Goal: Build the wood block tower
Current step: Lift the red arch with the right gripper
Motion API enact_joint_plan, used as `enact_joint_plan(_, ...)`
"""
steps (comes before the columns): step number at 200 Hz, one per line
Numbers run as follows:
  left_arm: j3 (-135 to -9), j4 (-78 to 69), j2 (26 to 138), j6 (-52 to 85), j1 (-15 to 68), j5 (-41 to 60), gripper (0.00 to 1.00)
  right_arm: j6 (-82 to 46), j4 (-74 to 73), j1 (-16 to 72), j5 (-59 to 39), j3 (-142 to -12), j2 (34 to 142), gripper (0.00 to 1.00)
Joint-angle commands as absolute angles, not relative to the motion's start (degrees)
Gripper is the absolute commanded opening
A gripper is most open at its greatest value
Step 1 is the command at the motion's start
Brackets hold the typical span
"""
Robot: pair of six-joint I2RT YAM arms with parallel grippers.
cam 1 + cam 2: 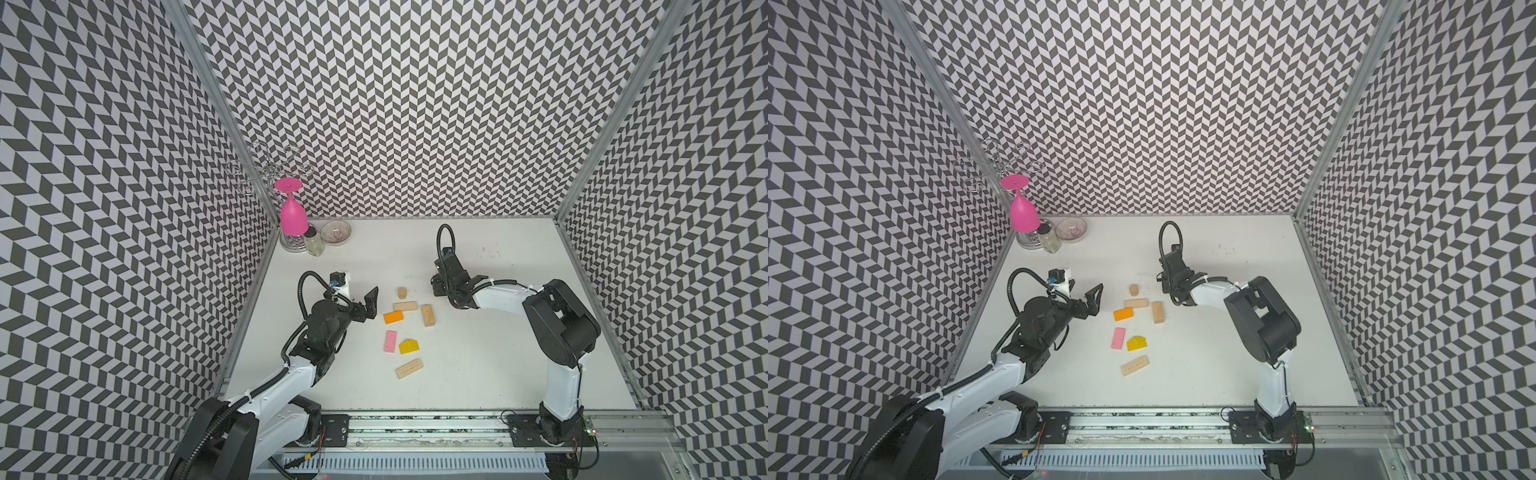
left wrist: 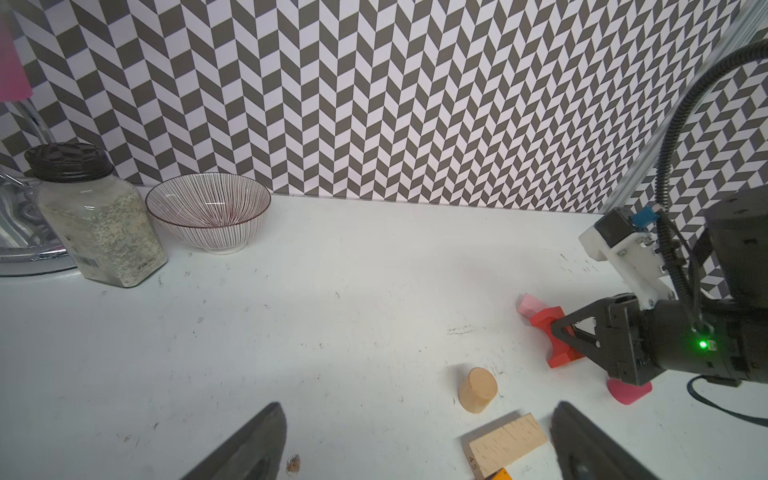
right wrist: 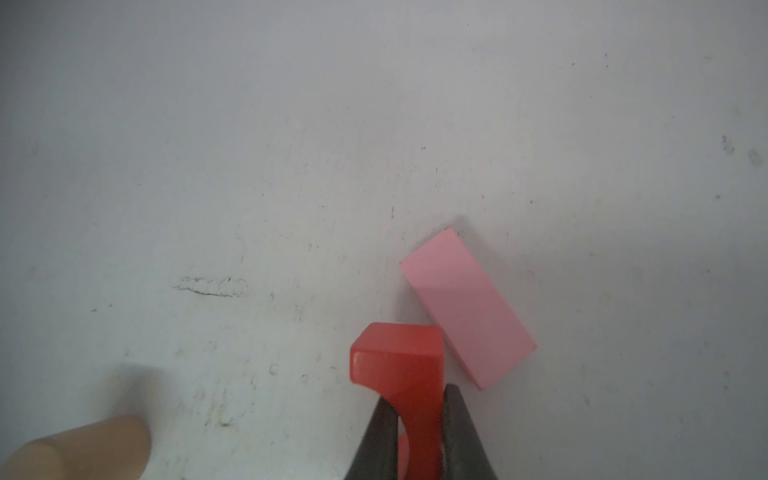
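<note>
Wood blocks [image 1: 408, 306] lie scattered, no tower started; right gripper [image 3: 415, 399] pinches red arch [image 3: 395, 353], left gripper [image 2: 417, 415] gapes empty; all stacking left.

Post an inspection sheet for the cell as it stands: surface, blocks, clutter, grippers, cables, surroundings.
Surface: white tabletop, scuffed and speckled.
Job's things: no tower; loose tan cylinder, three tan bars, orange block, pink bar, yellow house-shaped block; pale pink block beside the red arch.
Clutter: pink goblet hanging upside down on a wire rack, spice jar, striped bowl, all in the far left corner.
Grippers: left gripper jaws wide open, empty; right gripper jaws shut on the red arch.
Cables: black hose looped at each wrist, clear of the blocks.
Surroundings: chevron-patterned walls, aluminium rail at the front.
</note>
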State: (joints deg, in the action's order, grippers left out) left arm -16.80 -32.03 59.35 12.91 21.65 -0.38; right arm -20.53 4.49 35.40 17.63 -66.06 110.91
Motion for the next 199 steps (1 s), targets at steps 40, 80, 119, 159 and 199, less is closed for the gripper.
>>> enact_joint_plan(40,-15.85,-33.16,56.81,12.99,21.92,-2.42,1.00,-29.36,16.43,44.47,36.10,-65.63,110.74,0.04)
enact_joint_plan(80,-15.29,-33.32,55.74,13.14,21.97,-3.40,1.00,-35.92,26.09,46.15,41.79,-64.51,110.11,0.02)
enact_joint_plan(119,-13.73,-34.30,53.18,13.44,21.89,-5.14,1.00,-42.13,37.36,48.08,46.25,-67.76,112.14,0.02)
enact_joint_plan(159,-12.26,-34.01,50.22,13.92,21.84,-5.58,1.00,-41.55,39.25,49.75,45.00,-67.89,115.72,0.02)
enact_joint_plan(199,-11.01,-33.76,47.52,14.33,21.84,-5.83,1.00,-41.09,37.21,50.70,43.52,-66.09,116.34,0.04)
